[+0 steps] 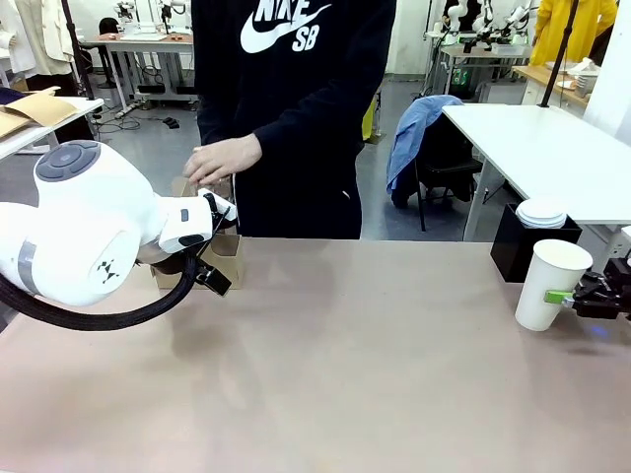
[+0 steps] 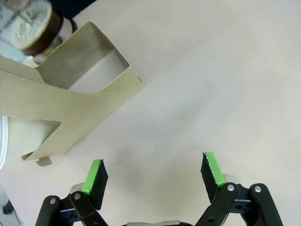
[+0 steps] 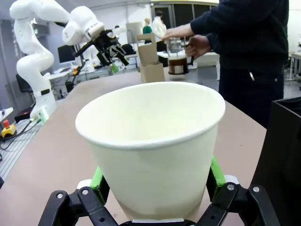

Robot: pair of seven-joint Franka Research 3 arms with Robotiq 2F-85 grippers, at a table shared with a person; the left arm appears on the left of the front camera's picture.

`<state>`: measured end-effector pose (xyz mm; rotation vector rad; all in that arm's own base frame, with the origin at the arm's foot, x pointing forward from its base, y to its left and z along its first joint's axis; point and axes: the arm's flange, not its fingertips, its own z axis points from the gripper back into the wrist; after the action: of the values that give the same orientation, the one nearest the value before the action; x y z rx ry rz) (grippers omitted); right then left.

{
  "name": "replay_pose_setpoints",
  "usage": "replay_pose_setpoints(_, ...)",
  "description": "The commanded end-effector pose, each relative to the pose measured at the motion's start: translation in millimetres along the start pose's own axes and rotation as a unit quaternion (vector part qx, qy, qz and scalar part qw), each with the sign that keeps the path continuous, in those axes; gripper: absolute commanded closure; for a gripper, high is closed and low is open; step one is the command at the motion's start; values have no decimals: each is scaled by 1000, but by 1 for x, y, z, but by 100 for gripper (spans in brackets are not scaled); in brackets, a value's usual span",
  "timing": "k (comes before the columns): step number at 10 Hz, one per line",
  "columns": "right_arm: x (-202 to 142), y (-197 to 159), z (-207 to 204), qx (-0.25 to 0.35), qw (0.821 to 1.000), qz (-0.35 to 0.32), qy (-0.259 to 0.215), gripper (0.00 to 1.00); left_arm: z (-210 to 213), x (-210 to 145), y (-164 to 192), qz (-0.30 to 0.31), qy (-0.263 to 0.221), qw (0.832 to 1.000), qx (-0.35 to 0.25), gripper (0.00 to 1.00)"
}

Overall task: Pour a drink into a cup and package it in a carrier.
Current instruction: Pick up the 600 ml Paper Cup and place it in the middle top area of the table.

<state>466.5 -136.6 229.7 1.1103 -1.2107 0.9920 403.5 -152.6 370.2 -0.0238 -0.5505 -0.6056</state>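
Observation:
My right gripper (image 3: 155, 190) is shut on the cup (image 3: 153, 146), a white paper cup that stands empty and upright near the table's right edge (image 1: 552, 283). The brown cardboard carrier (image 2: 70, 106) lies just ahead and to the left of my open left gripper (image 2: 154, 173), which hovers above bare table. From the front, my left arm partly covers the carrier (image 1: 225, 246), with the left gripper (image 1: 211, 273) beside it. Past the carrier (image 3: 150, 66), the person's hand (image 3: 197, 45) holds the glass press jug (image 3: 178, 62) with dark drink in its lower part.
A black box (image 1: 518, 248) with a stack of white lids (image 1: 542, 212) stands behind the cup at the right. The person's other hand (image 1: 222, 158) is on top of the press jug. A pale round thing (image 2: 21, 136) sits in one carrier slot.

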Motion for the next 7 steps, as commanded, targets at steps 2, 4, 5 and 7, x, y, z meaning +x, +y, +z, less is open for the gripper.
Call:
replay_pose_setpoints(2,4,-1,0,-3,1000,6,-2,3,0,0,0,1,0,1000,-1,0)
replay_pose_setpoints(4,0,0,1,-1,1000,0,0,3,0,0,0,1,0,1000,-1,0)
replay_pose_setpoints(5,1,-5,-9,-13,1000,-7,6,3,0,0,0,1,0,1000,-1,0)
replay_pose_setpoints(7,-2,-9,-16,-16,1000,3,7,23,0,0,0,1,0,1000,-1,0)
